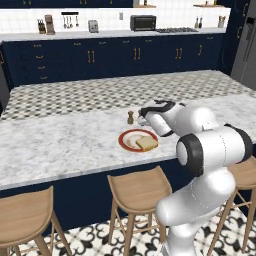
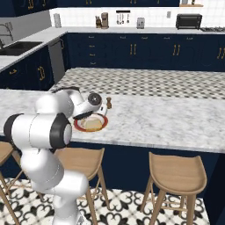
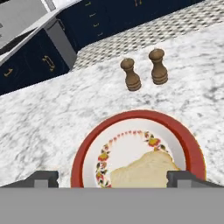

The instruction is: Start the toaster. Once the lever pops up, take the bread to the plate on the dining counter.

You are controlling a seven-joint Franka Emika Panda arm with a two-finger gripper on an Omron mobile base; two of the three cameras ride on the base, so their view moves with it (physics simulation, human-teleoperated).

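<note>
The kitchen has navy cabinets with gold handles along the back wall, and in front runs the dining counter (image 1: 60,145), a long marbled slab with wooden stools (image 1: 137,192) under its near edge. On this counter stands the plate (image 1: 128,136), white with a red rim, and the bread (image 1: 147,143) lies flat on it, toward the side nearer to the arm. The gripper (image 3: 113,178) hangs just above the plate, and its two finger tips stand wide apart, one on each side of the bread, with nothing between them. The hand view shows a flower pattern on the plate and two brown wooden shakers (image 3: 144,69) standing close together behind it; in the left base view one small brown shaker is seen beside the arm. The base views show the toaster (image 1: 93,26) far away on the back worktop, with a black toaster oven (image 1: 143,22) further along.
</note>
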